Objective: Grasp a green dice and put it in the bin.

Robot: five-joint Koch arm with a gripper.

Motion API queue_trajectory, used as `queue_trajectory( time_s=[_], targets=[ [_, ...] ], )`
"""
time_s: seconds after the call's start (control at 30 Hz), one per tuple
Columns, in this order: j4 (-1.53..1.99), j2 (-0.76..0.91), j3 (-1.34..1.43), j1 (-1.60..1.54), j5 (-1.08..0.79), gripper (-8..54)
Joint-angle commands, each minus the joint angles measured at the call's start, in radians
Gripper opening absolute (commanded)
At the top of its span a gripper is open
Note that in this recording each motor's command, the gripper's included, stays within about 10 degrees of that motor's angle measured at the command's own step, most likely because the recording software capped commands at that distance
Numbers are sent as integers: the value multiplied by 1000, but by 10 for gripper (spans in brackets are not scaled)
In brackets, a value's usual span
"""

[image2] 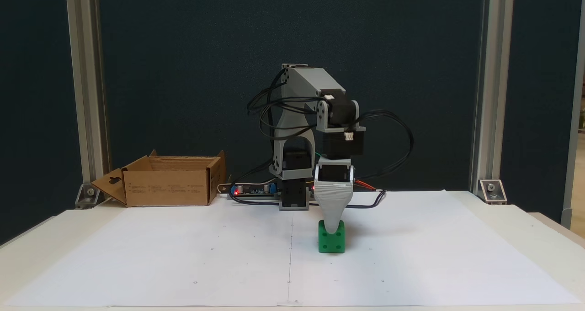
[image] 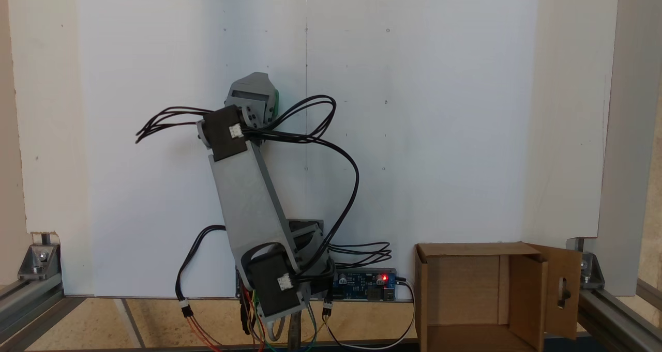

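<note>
The green dice (image2: 336, 243) rests on the white paper, a little right of the centre line in a fixed view. My gripper (image2: 332, 226) points straight down onto it, and the grey front jaw's tip overlaps the top of the die's front face. The other jaw is hidden behind the first, so the gap cannot be read. From above, the gripper (image: 257, 96) covers the die, leaving just a green sliver of the dice (image: 276, 103) at its right edge. The bin (image2: 167, 187), a brown cardboard box with open flaps, stands at the back left; it is the bin (image: 476, 249) at the lower right from above.
The arm's base and a circuit board (image2: 249, 191) with a red light sit at the back of the table, with black cables looping around the arm. Aluminium posts (image2: 484, 96) frame the table. White paper (image2: 183, 256) covers the surface.
</note>
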Motion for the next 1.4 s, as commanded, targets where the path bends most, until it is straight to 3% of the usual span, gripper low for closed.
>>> queue_trajectory(
  time_s=[0.0, 1.37],
  targets=[
    [-6, 2, -12, 8, 31, 423],
    [-14, -77, -12, 38, -160, 423]
  ],
)
